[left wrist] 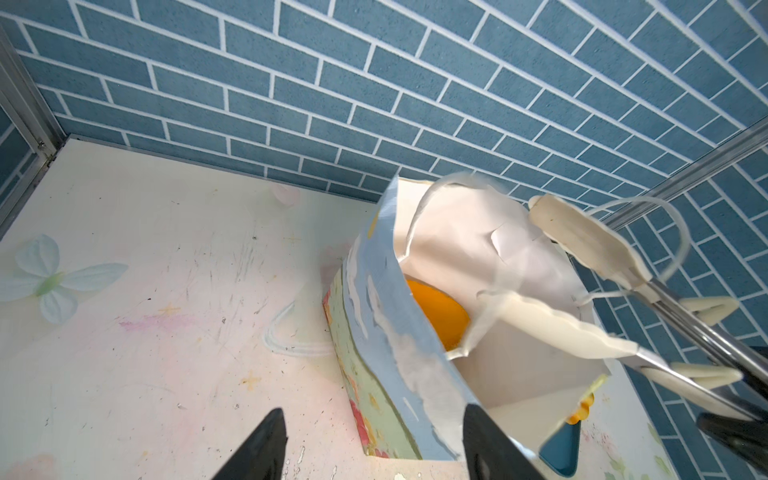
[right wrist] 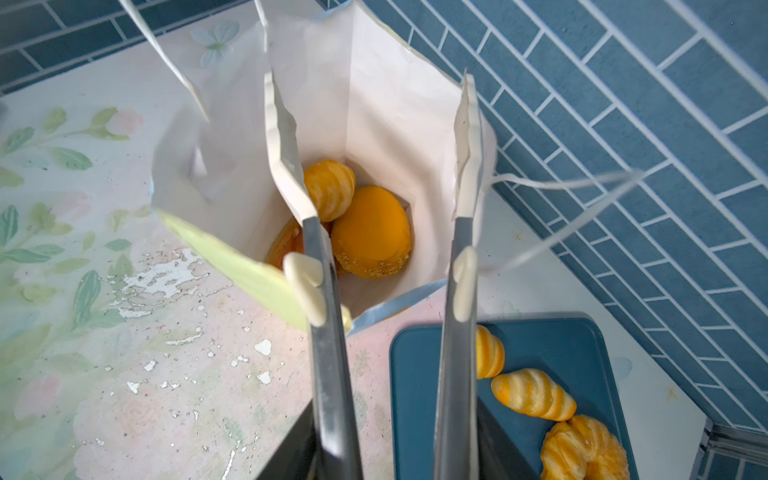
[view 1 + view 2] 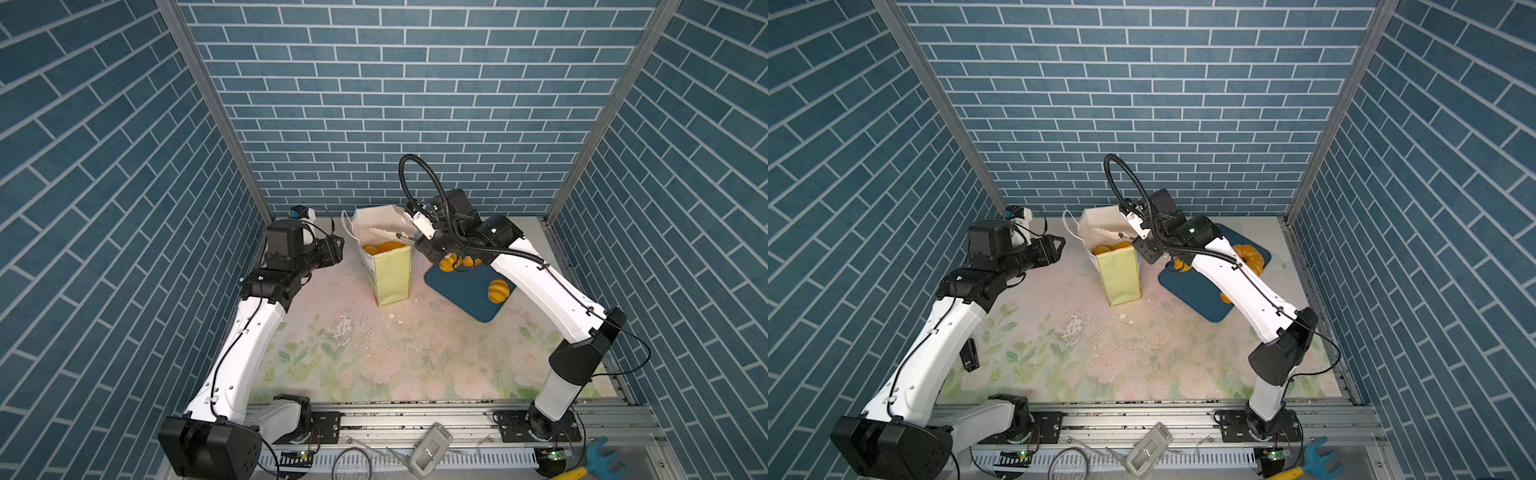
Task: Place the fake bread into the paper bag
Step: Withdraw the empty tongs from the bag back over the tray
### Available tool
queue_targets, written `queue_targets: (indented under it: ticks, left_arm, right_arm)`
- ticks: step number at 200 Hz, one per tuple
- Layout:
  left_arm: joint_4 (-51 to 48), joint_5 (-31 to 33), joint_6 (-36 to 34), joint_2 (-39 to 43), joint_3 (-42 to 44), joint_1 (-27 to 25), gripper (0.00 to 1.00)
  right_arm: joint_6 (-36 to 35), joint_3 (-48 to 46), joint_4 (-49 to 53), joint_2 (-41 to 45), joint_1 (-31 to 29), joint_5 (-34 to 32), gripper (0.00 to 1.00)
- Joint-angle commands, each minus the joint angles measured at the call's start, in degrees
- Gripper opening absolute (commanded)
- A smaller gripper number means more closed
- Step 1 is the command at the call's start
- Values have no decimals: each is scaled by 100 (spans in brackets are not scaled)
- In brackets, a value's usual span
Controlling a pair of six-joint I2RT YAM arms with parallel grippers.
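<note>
The right hand (image 2: 390,461) grips the tongs (image 2: 328,332), whose tips are spread and empty over the paper bag (image 3: 390,274) at mid-frame. The left hand (image 1: 374,440) hangs released beside it. Some fake bread (image 2: 370,232) lies inside. I'd lift straight up, clear of the cord handle (image 2: 561,183).

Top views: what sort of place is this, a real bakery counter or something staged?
Likely a staged robot test cell: brick-print wall panels in a metal frame, a flower-printed tabletop, and a left arm and right arm bolted to an aluminium rail.
</note>
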State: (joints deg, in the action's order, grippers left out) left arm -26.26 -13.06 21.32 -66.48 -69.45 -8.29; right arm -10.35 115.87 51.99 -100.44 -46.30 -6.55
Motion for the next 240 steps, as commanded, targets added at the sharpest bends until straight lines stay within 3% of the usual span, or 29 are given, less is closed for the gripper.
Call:
queue_targets:
  ticks: [1, 66, 102, 172, 197, 240]
  left_arm:
    - [-2, 49, 34, -1, -36, -32, 69]
    - [224, -12, 80, -12, 109, -32, 69]
    - [266, -72, 57, -114, 0, -32, 69]
    - [310, -192, 68, -159, -242, -36, 69]
    - [279, -215, 54, -182, -307, -41, 69]
    - [244, -306, 43, -274, -331, -49, 69]
  right_arm:
    - [-48, 350, -32, 129, -19, 23, 52]
    - [61, 664, -24, 470, 46, -79, 52]
    - [297, 311, -45, 969, 313, -255, 52]
    - [1195, -1478, 12, 2397, 1519, -655, 53]
    - [1669, -2179, 427, 2670, 1908, -882, 53]
    - [2099, -3306, 637, 2989, 2344, -726, 54]
